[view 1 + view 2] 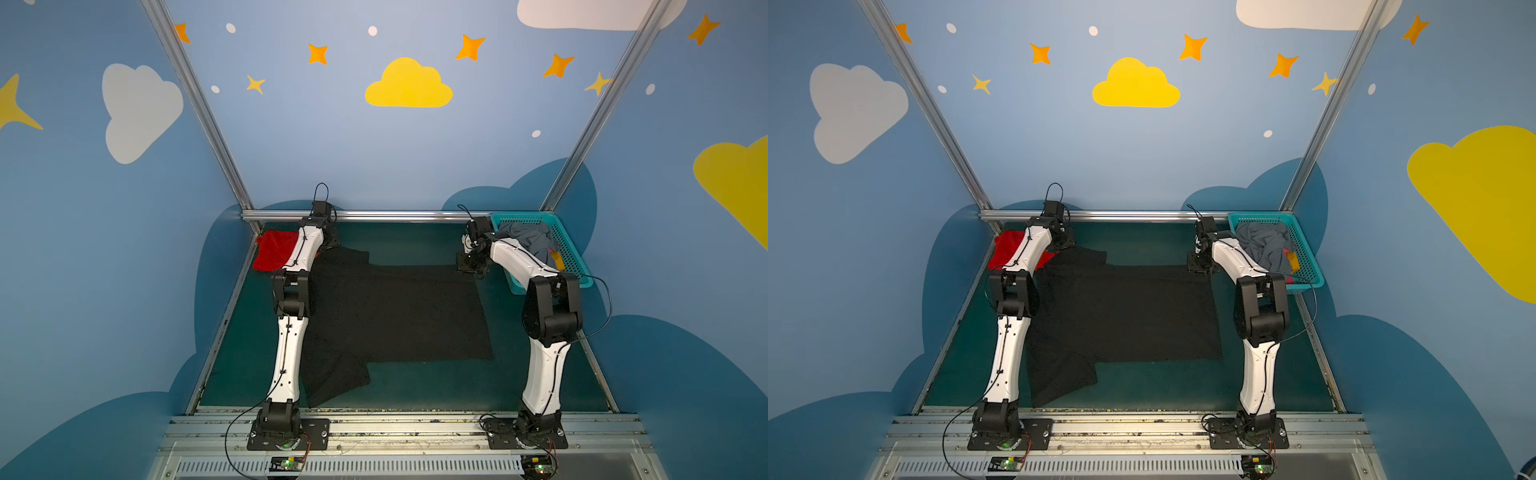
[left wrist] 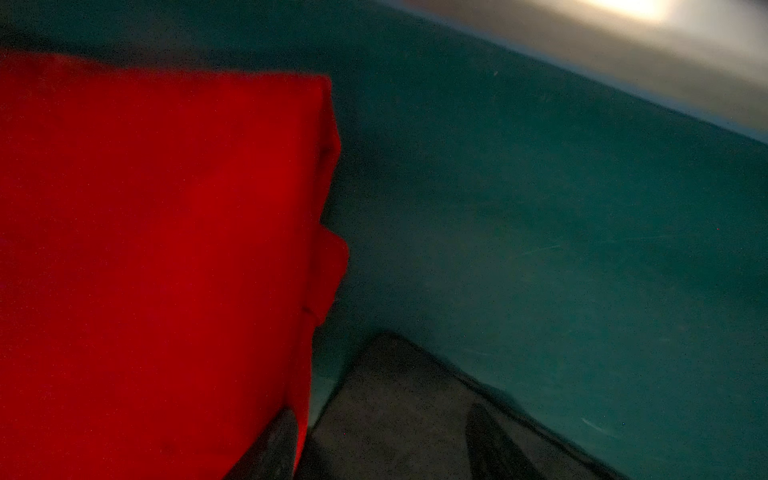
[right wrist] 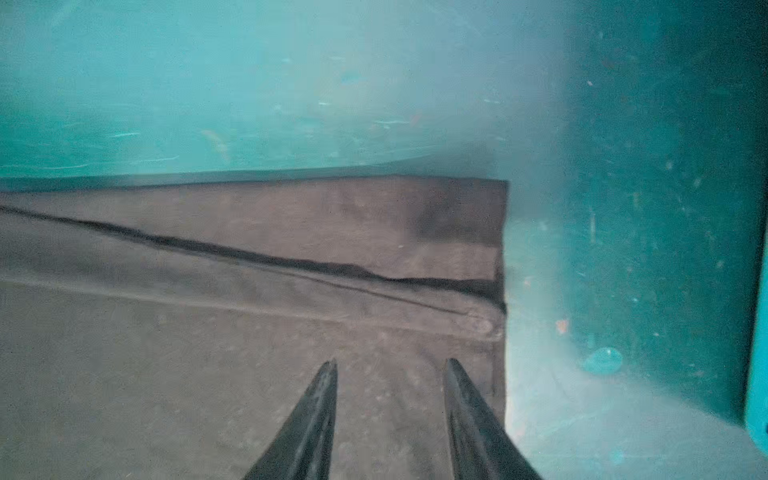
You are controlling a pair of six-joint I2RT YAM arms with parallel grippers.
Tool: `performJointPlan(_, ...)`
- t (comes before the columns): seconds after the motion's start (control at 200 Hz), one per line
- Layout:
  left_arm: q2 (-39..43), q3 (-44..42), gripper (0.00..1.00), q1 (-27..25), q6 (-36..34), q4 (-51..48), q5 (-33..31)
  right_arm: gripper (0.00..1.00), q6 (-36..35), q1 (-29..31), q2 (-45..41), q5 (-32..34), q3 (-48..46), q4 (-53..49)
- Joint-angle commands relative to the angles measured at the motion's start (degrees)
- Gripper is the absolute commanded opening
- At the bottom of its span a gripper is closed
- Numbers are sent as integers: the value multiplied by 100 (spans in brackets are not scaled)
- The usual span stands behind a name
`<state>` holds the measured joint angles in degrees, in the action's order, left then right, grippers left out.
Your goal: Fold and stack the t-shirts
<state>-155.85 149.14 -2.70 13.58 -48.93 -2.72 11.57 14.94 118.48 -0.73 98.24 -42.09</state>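
Note:
A black t-shirt [image 1: 395, 316] [image 1: 1125, 316] lies spread flat on the green table, one sleeve toward the front left. A red t-shirt [image 1: 274, 251] [image 1: 1005, 249] lies folded at the far left corner, partly behind my left arm. My left gripper [image 1: 330, 241] [image 2: 382, 436] hangs open over the black shirt's far left sleeve [image 2: 399, 399], right beside the red t-shirt [image 2: 158, 257]. Over the far right corner of the black t-shirt [image 3: 249, 332], my right gripper [image 1: 471, 266] [image 3: 390, 368] stands open, nothing pinched between its fingers.
A teal mesh basket [image 1: 523, 216] [image 1: 1258, 216] stands at the far right corner with crumpled grey cloth [image 1: 528, 239] in it, close behind my right arm. A metal rail [image 1: 395, 215] runs along the table's far edge.

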Motion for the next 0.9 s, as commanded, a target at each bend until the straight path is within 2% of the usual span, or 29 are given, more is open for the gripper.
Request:
performJointPlan(0.0, 69, -46, 66, -41, 285, 455, -180, 43, 31, 70, -339, -144, -101, -107)
performJointPlan(0.195, -188, 87, 66, -83, 341, 590, -234, 43, 112, 104, -449, -278, -164, -85)
performJointPlan(0.516, -560, 563, 60, -82, 461, 612, -208, 43, 188, 141, -498, -374, -190, -107)
performJointPlan(0.861, -617, 573, 42, 6, 599, 282, 358, 42, 221, 163, -537, -414, -217, -85)
performJointPlan(0.896, -620, 555, 37, 22, 641, 271, 477, 42, 219, 159, -545, -410, -217, -80)
